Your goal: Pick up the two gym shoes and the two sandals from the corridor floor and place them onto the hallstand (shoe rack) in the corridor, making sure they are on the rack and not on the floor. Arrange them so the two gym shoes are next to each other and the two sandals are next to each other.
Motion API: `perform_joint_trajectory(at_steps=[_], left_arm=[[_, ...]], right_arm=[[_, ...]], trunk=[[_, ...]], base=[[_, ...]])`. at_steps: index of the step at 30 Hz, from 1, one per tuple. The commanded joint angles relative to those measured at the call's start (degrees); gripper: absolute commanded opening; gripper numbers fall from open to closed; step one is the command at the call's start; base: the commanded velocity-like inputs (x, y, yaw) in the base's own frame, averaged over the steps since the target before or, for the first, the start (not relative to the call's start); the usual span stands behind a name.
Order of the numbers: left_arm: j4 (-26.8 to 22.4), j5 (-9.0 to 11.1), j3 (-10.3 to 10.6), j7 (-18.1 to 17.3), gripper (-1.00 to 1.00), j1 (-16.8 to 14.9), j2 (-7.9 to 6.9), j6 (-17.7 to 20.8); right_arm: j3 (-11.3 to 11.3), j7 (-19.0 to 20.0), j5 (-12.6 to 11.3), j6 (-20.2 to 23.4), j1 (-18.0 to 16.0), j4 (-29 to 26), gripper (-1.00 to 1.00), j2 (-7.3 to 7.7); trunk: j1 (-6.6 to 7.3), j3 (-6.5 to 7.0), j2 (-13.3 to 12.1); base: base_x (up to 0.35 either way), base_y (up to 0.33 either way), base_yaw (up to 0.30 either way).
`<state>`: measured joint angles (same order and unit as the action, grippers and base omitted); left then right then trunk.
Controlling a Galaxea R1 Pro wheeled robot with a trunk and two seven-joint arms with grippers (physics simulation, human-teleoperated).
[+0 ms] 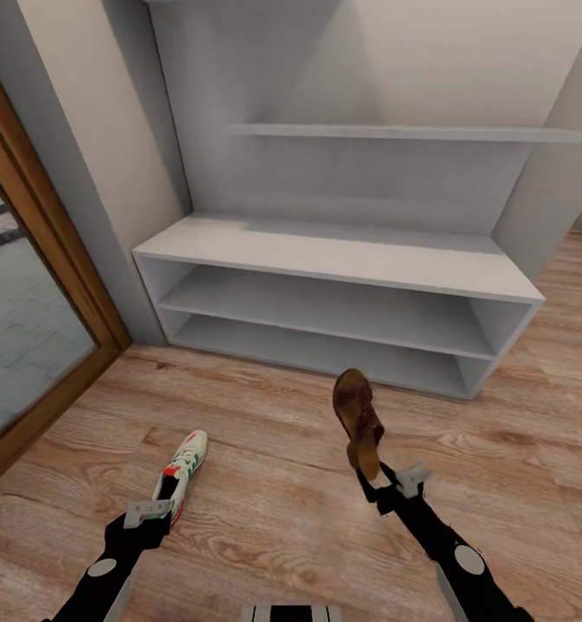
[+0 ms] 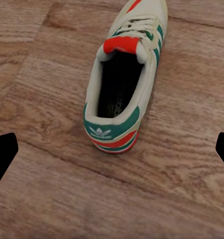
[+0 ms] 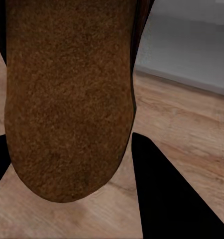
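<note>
While raised clear of the corridor floor [image 1: 265, 484], sandal [image 1: 358, 421] clamped at its heel by right gripper [image 1: 386, 488], toe toward the hallstand [image 1: 343, 259]. Gym shoe [image 1: 184, 471] flat on the planks, heel just before left gripper [image 1: 148, 511], its fingers [image 2: 3, 154] spread wide, grasping nothing. Wood-framed glass door [image 1: 32, 328] at left.

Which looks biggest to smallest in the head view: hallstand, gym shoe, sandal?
1. hallstand, largest by far.
2-3. sandal and gym shoe: about alike. The sandal hangs raised in the right gripper, nearer the camera, so I won't rank them.
</note>
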<state>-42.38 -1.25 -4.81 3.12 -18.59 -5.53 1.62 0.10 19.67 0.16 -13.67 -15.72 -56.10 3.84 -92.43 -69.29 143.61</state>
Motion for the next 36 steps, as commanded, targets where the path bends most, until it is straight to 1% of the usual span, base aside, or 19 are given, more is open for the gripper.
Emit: perform_joint_trajectory(at_steps=[1, 2, 4, 5, 6, 7, 8, 10, 13, 14, 19, 24, 36], left_arm=[[-0.1, -0.1, 0.0, 0.1, 1.00, 0.0, 0.00, 0.2], [-0.1, -0.1, 0.1, 0.1, 1.00, 0.0, 0.00, 0.2], [-0.1, -0.1, 0.2, 0.1, 1.00, 0.0, 0.00, 0.2], [-0.1, -0.1, 0.2, 0.1, 1.00, 0.0, 0.00, 0.2], [-0.1, -0.1, 0.2, 0.1, 1.00, 0.0, 0.00, 0.3], [-0.1, -0.1, 0.2, 0.1, 1.00, -0.1, 0.00, 0.3], [-0.1, -0.2, 0.2, 0.1, 1.00, -0.1, 0.00, 0.3], [-0.1, -0.2, 0.2, 0.1, 1.00, -0.2, 0.00, 0.3], [-0.1, -0.2, 0.2, 0.1, 1.00, -0.3, 0.00, 0.3], [-0.1, -0.2, 0.2, 0.1, 1.00, -0.4, 0.00, 0.3], [-0.1, -0.2, 0.2, 0.1, 1.00, -0.6, 0.00, 0.3], [-0.1, -0.2, 0.2, 0.1, 1.00, -0.7, 0.00, 0.3], [-0.1, -0.2, 0.2, 0.3, 1.00, -0.8, 0.00, 0.3]], right_arm=[[0.0, 1.9, -0.1, 1.8, 0.0, -1.7, -1.00, 0.03], [0.0, 4.6, -0.2, 5.2, 0.0, -4.5, -1.00, 0.03], [-0.2, 8.5, -0.1, 10.6, 0.0, -8.7, -1.00, 0.08], [-0.3, 11.1, -0.1, 15.9, 0.0, -12.6, -1.00, 0.10], [-0.3, 11.8, -0.1, 17.8, 0.0, -14.1, -1.00, 0.10], [-0.4, 12.9, -0.2, 21.2, 0.0, -16.5, -1.00, 0.13], [-0.4, 13.3, -0.2, 22.6, 0.0, -17.5, -1.00, 0.14], [-0.5, 14.7, -0.3, 26.8, 0.0, -20.4, -1.00, 0.33], [-0.5, 15.4, -0.3, 28.7, 0.0, -22.3, -1.00, 0.83], [-0.5, 15.6, -0.3, 29.2, 0.0, -22.8, -1.00, 1.21], [-0.5, 15.9, -0.3, 29.8, 0.0, -23.5, -1.00, 2.23], [-0.5, 15.9, -0.3, 29.9, 0.0, -23.5, -1.00, 2.36], [-0.5, 15.9, -0.3, 30.0, 0.0, -23.5, -1.00, 2.40]], trunk=[[0.01, -0.04, 0.0], [0.01, -0.04, 0.0], [0.01, -0.04, 0.0], [0.01, -0.04, 0.0], [0.01, -0.04, 0.0], [0.01, -0.04, 0.0], [0.01, -0.04, 0.0], [0.01, -0.04, 0.0], [0.01, -0.04, 0.0], [0.01, -0.04, 0.0], [0.01, -0.04, 0.0], [0.01, -0.04, 0.0], [0.01, -0.04, 0.0]], base=[[0.000, 0.000, 0.000], [0.000, 0.000, 0.000], [0.000, 0.000, 0.000], [0.000, 0.000, 0.000], [0.000, 0.000, 0.000], [0.000, 0.000, 0.000], [0.000, 0.000, 0.000], [0.000, 0.000, 0.000], [0.000, 0.000, 0.000], [0.000, 0.000, 0.000], [0.000, 0.001, 0.000], [0.029, 0.075, 0.000], [0.157, 0.213, -0.004]])
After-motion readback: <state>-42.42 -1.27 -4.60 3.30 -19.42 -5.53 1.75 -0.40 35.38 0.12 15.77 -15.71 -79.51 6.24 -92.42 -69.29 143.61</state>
